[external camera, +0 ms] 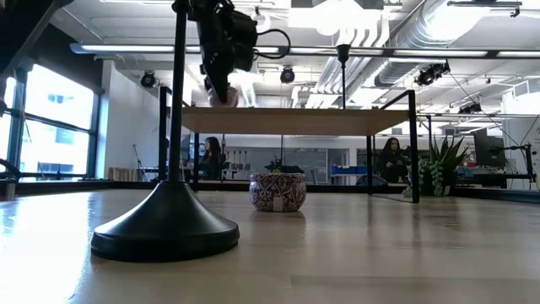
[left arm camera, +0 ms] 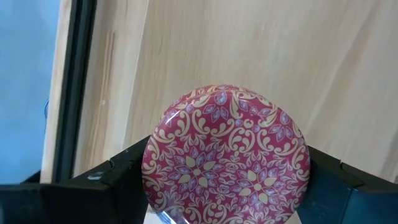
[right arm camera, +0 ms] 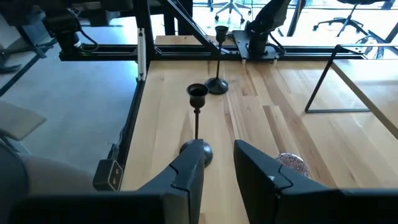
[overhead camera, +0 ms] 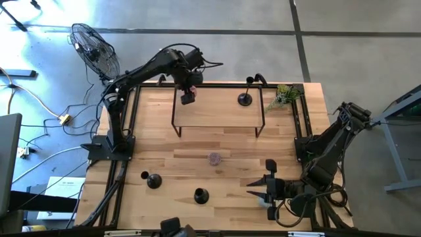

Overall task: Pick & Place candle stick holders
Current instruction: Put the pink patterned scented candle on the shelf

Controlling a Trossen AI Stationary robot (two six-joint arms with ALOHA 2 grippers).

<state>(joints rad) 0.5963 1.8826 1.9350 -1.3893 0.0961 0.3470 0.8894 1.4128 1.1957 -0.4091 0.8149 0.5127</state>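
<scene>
Candle stick holders stand in three places in the high view. One [overhead camera: 245, 99] is on top of the raised shelf [overhead camera: 217, 122] at the far middle of the table [overhead camera: 164, 148]. Two are on the near left of the table, one [overhead camera: 153, 181] further left than the other [overhead camera: 200, 195]. A small patterned pot [overhead camera: 214, 158] sits at the middle, and a plant [overhead camera: 284, 97] at the far right. The left gripper [overhead camera: 188, 97] hangs over the left part of the shelf. The right gripper [overhead camera: 270, 191] waits high at the near right, well apart from every holder.

In the low view, one holder fills the near left, its domed base [external camera: 166, 228] flat on the wood and its stem rising out of the picture. Behind it we see the pot at the middle and the shelf top above, with the stem and cup of the shelf's holder on it. The left gripper hangs above the shelf's left end with something pale pink in it. Two people [external camera: 211, 156] sit in the room far behind.

In the left wrist view, we see the fingers [left arm camera: 118, 177] spread wide and pressed against both sides of a red patterned disc [left arm camera: 224, 155], held above the wood.

In the right wrist view, the right fingers [right arm camera: 189, 168] stand a little apart with nothing between them. Both table holders are upright ahead of them, the closer base partly hidden behind one finger, and the pot is off to one side.
</scene>
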